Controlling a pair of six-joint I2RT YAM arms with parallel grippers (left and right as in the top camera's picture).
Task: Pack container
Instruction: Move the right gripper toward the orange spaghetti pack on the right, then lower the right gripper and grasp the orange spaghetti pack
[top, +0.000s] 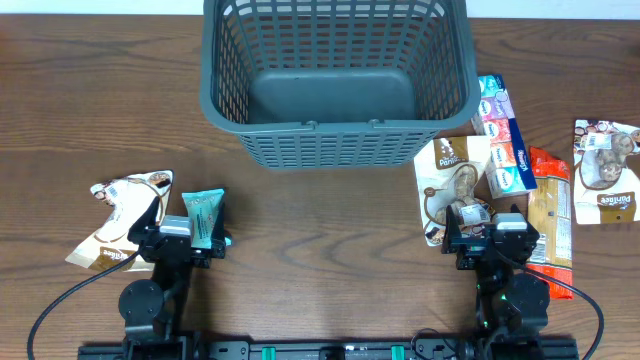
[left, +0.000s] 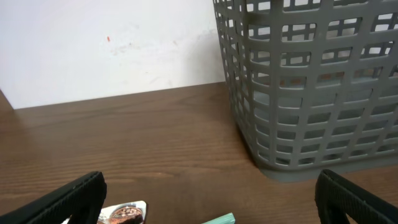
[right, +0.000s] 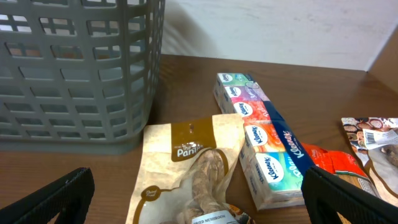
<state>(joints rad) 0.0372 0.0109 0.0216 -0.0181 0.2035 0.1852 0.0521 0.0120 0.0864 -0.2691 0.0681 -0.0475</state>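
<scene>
The table (top: 320, 230) is dark brown wood. The container (top: 330, 148), a grey-green slotted basket, stands upright at 12 o'clock on it, its floor visible from above.

The left gripper (top: 190, 238) sits at 7 o'clock with its fingers (left: 68, 200) spread as wide as they go and nothing between them. The right gripper (top: 490, 238) sits at 5 o'clock, its fingers (right: 56, 196) equally wide apart and holding nothing.

At 3 o'clock of the container, just beside its corner, lies a strip of tissue packs (top: 503, 135). A tan pouch (top: 450, 175) lies flat at the strip's 8 o'clock, touching it, with its near end under the right gripper. A second pouch (top: 605, 172) lies near the table's right edge. An orange packet (top: 550, 210) lies between that pouch and the strip, at 2 o'clock of the right gripper.

On the left, a third pouch (top: 125, 215) lies at 10 o'clock of the left gripper. A small teal packet (top: 205, 215) lies below that gripper's fingers, well apart from the container.
</scene>
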